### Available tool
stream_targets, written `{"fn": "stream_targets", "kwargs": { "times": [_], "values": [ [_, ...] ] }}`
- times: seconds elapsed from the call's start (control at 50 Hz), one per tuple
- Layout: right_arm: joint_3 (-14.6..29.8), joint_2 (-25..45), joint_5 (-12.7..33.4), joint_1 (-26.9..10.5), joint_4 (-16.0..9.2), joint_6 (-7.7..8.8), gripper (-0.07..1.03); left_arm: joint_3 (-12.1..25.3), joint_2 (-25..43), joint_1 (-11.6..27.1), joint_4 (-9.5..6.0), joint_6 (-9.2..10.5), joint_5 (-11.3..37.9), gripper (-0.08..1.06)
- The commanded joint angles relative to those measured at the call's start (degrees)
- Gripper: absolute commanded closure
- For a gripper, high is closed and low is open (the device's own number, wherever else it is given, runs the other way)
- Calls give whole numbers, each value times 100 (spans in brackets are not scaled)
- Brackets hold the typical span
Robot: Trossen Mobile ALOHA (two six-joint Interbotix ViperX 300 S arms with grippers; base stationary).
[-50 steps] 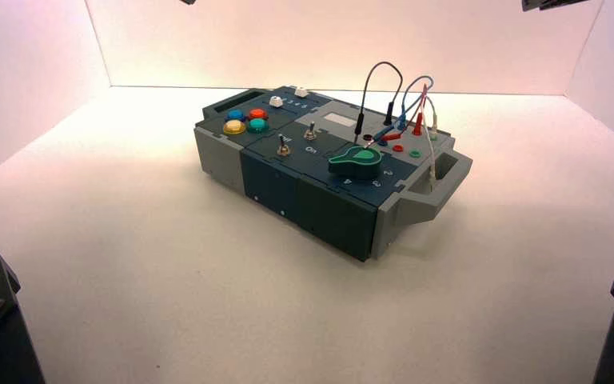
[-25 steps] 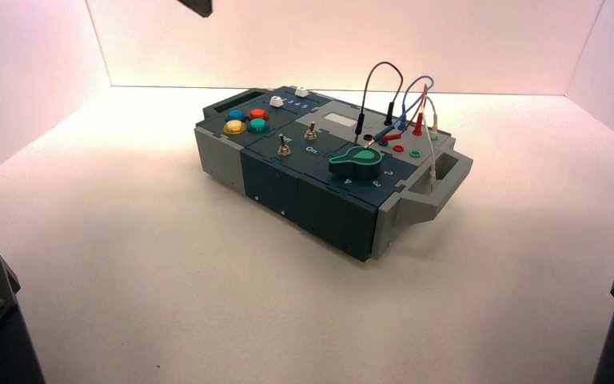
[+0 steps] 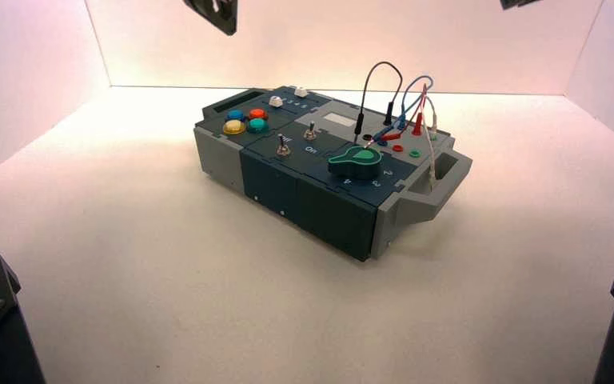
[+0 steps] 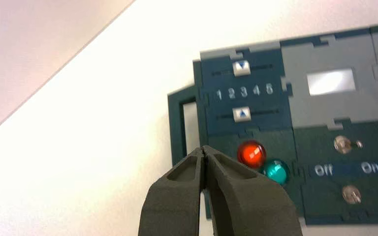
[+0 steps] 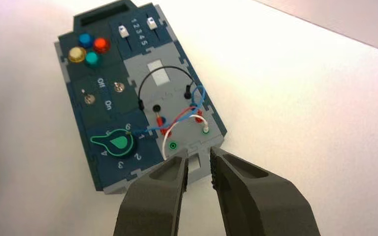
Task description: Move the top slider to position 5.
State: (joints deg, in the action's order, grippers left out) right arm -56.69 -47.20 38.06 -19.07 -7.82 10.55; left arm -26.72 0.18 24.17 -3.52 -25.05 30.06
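The top slider (image 4: 241,67) is a flat white knob on the dark blue panel at the box's far end, also seen as the top slider (image 3: 301,91) and the top slider (image 5: 151,22). It sits on the far side of the number row, well short of the numeral 5 (image 4: 269,89). My left gripper (image 4: 204,150) is shut and empty, hanging in the air to the left of the red button (image 4: 251,153), apart from the slider. My right gripper (image 5: 199,160) is open and empty, high over the box's handle end.
The twin white slider (image 4: 241,114) lies between the number row and the buttons. Two toggle switches (image 4: 344,144), a green knob (image 3: 356,162) and looped wires (image 3: 400,100) occupy the box (image 3: 272,184). Part of my left arm (image 3: 214,13) shows at the top edge.
My left arm has come down into the top of the high view, towards the box's far end. The right arm's piece at the top right edge has shifted slightly left.
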Motion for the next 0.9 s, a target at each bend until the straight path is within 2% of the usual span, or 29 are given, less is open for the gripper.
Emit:
{"fn": "stream_targets", "kwargs": {
  "times": [0.02,0.1,0.14,0.24,0.38,0.46,0.52,0.6,0.9],
  "values": [
    [132,79,-123,-18,9,26,70,343,53,26,-9,-26,-44,101],
    [123,132,-123,-18,9,44,70,439,158,26,-9,-26,-35,101],
    [114,246,-105,-26,0,53,70,659,396,44,-18,-26,132,101],
    [141,378,-114,-26,-9,53,70,870,650,114,-26,-26,237,101],
    [167,475,-202,-18,-44,44,70,1028,888,185,-105,-9,237,101],
    [176,510,-272,-26,-70,44,70,1116,1037,211,-246,18,237,101],
    [185,536,-299,-26,-79,44,70,1213,1160,211,-422,18,237,101],
    [193,571,-334,-26,-70,35,70,1301,1257,211,-545,9,237,101],
    [167,624,-413,-26,-79,35,70,1608,1714,211,-563,-9,211,101]
  ]
}}
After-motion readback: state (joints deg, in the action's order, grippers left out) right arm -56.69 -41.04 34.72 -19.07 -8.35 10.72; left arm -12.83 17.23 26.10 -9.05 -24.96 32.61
